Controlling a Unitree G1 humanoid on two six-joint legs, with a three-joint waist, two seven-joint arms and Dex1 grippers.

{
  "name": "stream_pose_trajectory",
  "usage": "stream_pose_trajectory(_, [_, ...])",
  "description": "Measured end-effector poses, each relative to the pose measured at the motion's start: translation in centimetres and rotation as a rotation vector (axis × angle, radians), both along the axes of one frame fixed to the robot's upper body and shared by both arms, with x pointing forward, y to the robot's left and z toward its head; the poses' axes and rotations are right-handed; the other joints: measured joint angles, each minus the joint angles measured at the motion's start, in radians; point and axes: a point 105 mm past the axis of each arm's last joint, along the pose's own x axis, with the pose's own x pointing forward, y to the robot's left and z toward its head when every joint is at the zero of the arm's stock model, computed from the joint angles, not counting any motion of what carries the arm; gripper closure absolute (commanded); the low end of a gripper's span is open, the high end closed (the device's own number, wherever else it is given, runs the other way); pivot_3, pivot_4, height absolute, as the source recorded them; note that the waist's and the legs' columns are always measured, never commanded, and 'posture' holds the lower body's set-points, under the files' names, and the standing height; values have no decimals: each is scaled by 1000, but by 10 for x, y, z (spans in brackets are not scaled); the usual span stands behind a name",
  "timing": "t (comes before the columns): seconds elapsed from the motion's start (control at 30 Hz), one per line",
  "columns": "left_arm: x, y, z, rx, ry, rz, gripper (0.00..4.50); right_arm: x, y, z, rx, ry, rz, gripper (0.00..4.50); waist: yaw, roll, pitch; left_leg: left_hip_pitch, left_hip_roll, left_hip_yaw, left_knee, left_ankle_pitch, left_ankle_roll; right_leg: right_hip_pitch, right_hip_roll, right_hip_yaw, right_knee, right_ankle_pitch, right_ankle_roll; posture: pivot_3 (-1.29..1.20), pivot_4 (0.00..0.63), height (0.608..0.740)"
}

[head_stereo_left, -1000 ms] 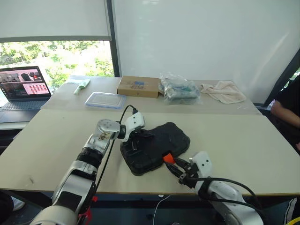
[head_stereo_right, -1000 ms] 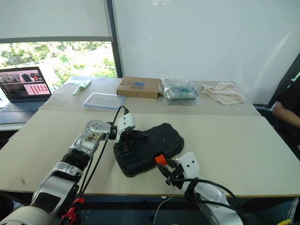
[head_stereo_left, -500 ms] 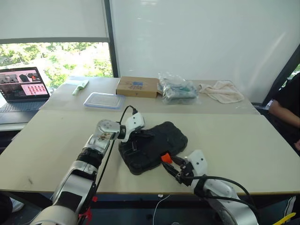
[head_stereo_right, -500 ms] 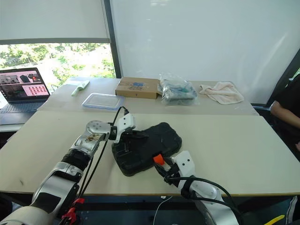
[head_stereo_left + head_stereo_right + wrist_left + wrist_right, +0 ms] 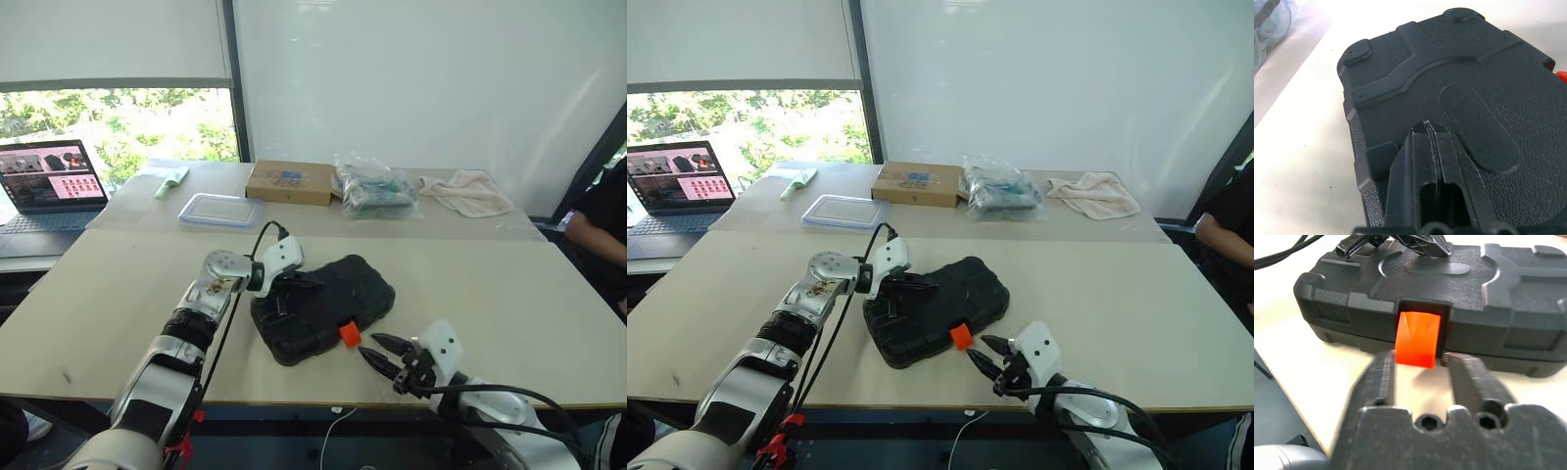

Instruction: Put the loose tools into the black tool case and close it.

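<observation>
The black tool case (image 5: 333,299) lies closed on the near table, its orange latch (image 5: 350,334) facing the front edge. My left gripper (image 5: 294,284) is shut and rests with its tips on the textured lid (image 5: 1474,98). Close in front of the latch (image 5: 1418,338), my right gripper (image 5: 376,351) is open, holding nothing. Its fingers (image 5: 1382,377) stand either side of the latch's line, a little short of it. The loose tools are out of view.
On the far table are a brown cardboard box (image 5: 288,181), a clear lidded container (image 5: 221,209), a plastic bag (image 5: 372,186) and a cloth (image 5: 468,192). A laptop (image 5: 49,181) stands at the left. A person's arm (image 5: 593,230) shows at the right edge.
My right gripper has drawn back from the orange latch toward the table's front edge and to the right. The left gripper and the case have stayed put.
</observation>
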Motion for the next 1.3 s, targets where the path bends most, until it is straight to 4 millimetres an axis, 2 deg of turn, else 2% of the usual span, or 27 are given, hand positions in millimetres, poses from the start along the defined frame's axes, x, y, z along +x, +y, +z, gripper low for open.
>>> stream_pose_trajectory(0.03, [0,0,0,0,0,-1,4500,2,3,-2,-10,2,7,4243,0,0,0,0,0,0,0,0,0,0,0,0,0,0,0,0,150,740])
stream_pose_trajectory(0.07, [0,-1,0,-1,0,-2,4500,3,5,-3,-20,3,14,4410,1,0,0,0,0,0,0,0,0,0,0,0,0,0,0,0,150,740])
stream_pose_trajectory(0.23, [0,-1,0,0,2,-1,4500,8,13,-12,-70,8,42,4410,1,0,0,0,0,0,0,0,0,0,0,0,0,0,0,0,150,740])
stream_pose_trajectory(0.43, [0,-1,0,0,0,1,4500,15,13,-19,-102,17,46,4410,0,0,0,0,0,0,0,0,0,0,0,0,0,0,0,0,150,740])
stream_pose_trajectory(0.83, [1,0,-1,7,-2,9,4500,23,21,-28,-96,27,63,4410,-1,0,0,0,0,0,0,0,0,0,0,0,0,0,0,0,150,740])
stream_pose_trajectory(1.3, [4,3,0,12,7,32,4500,25,26,-25,-60,-28,67,4410,-3,0,0,0,1,0,0,0,0,0,0,0,0,0,0,0,150,740])
